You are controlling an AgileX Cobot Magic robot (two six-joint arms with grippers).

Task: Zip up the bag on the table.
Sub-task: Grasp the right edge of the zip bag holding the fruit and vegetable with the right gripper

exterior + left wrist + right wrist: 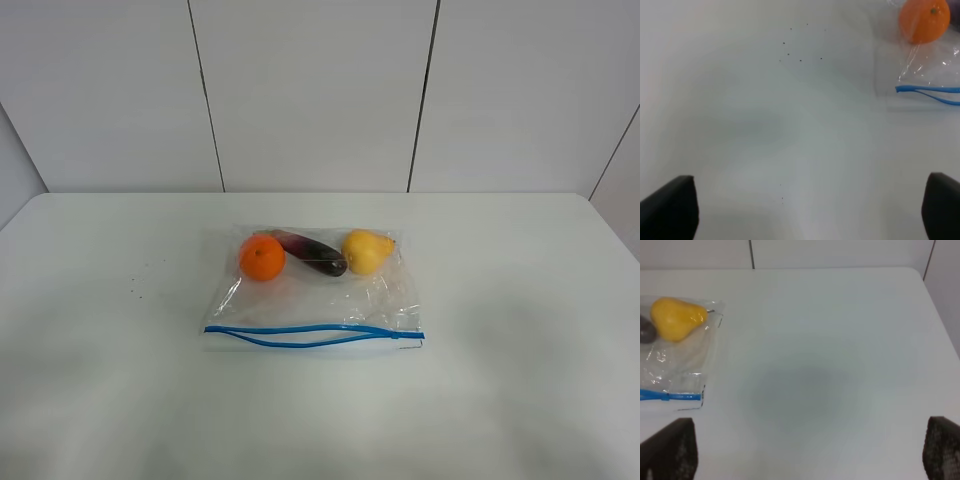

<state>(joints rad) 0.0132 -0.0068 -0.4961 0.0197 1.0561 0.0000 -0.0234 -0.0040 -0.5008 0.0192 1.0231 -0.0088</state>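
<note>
The clear bag lies in the middle of the white table, with an orange, a purple eggplant and a yellow pear inside along its far edge. Its blue zipper strip runs along the near edge, its two lines parted along most of its length and meeting at the right end. Neither arm shows in the high view. My left gripper is open above bare table, left of the bag's corner. My right gripper is open, right of the bag.
A few tiny dark specks mark the table left of the bag. A white panelled wall stands behind the table's far edge. The table's right edge shows in the right wrist view.
</note>
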